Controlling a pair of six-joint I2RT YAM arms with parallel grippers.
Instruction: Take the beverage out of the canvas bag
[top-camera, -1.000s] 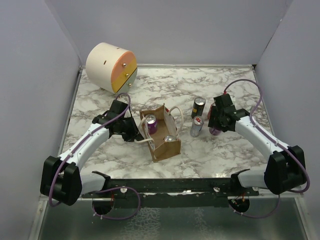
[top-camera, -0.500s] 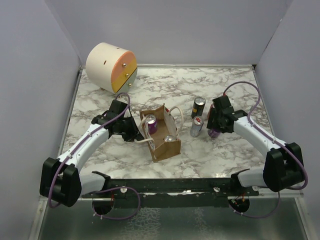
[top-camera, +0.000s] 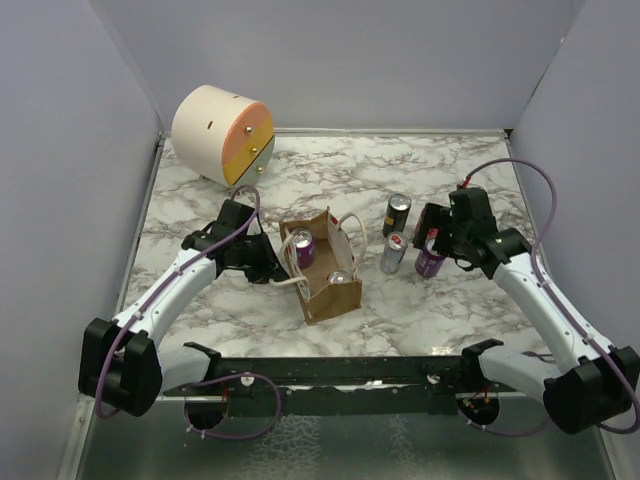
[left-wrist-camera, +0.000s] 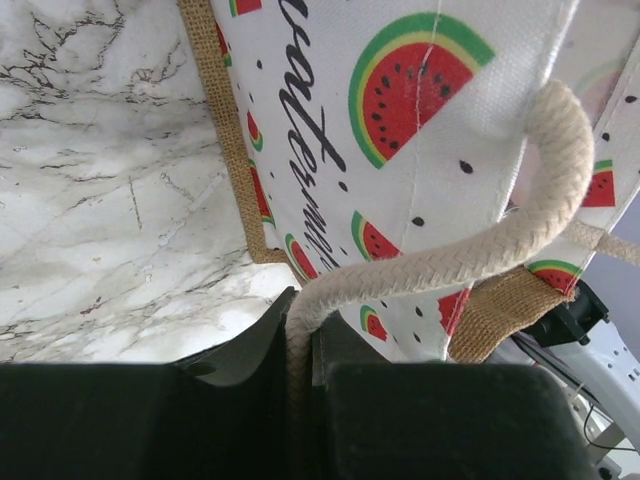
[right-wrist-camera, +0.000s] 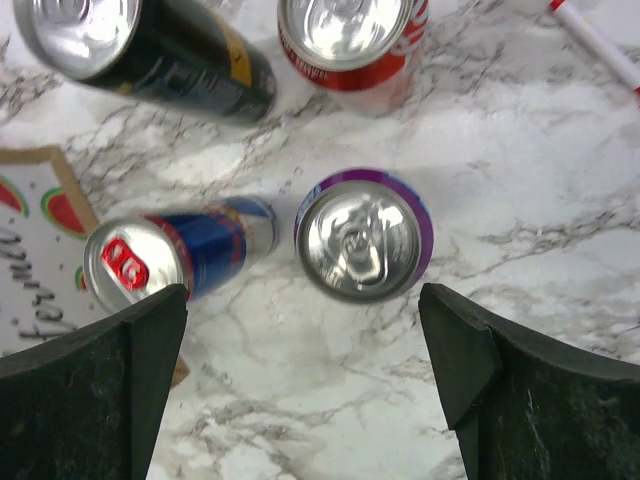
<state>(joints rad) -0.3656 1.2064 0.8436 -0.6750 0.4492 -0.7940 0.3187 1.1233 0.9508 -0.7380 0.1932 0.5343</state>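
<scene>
I'm steadying the tan canvas bag (top-camera: 331, 292), left jaws clenching its white rope handle (left-wrist-camera: 440, 263), right jaws hovering spread.

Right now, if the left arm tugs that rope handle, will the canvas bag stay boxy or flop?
The rope handle bends limply from the shut left gripper, so it likely gives slack first. The canvas bag stands open unaided, so its walls seem stiff. Two cans inside probably anchor its base.

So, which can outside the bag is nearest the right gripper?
The purple can, upright, seen between the open fingers of the right gripper in the wrist view. The blue can, red can and black can are farther off.
</scene>
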